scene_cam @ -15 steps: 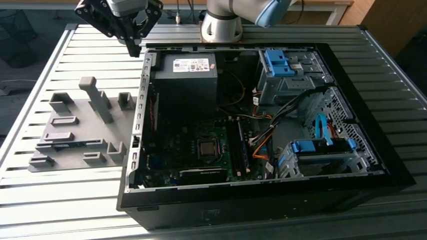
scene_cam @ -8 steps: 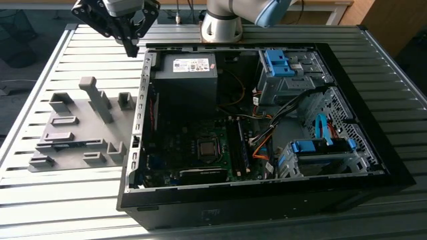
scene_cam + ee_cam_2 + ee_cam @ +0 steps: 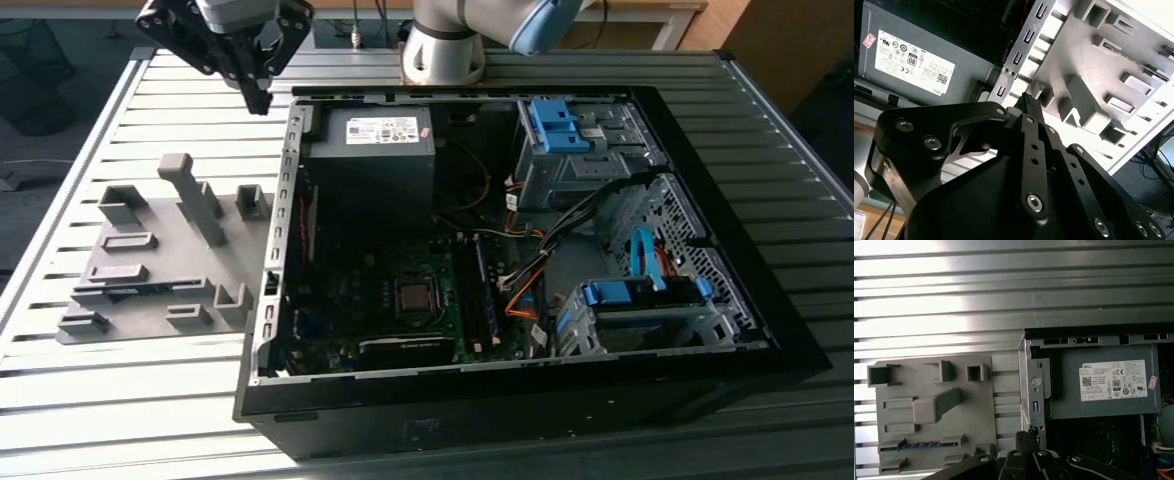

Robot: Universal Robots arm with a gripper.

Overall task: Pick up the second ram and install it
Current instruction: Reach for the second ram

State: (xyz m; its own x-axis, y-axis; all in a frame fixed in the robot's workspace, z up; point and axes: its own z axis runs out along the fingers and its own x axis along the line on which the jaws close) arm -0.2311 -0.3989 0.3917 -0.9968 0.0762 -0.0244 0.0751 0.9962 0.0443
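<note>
We see the black hand (image 3: 256,100) tips-down above the slatted metal worktop (image 3: 120,400), by the open black computer case (image 3: 467,400) — fingers together, empty, thin blue-green ram stick (image 3: 921,444) slotted in the grey moulded holder (image 3: 979,410), apart from the hand.

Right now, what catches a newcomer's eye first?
An open computer case dominates the slatted table. At the exterior view's left lies a gray fixture tray, the second ram in one slot in the first wrist view. The gripper hangs by the case wall nearest that tray.
</note>
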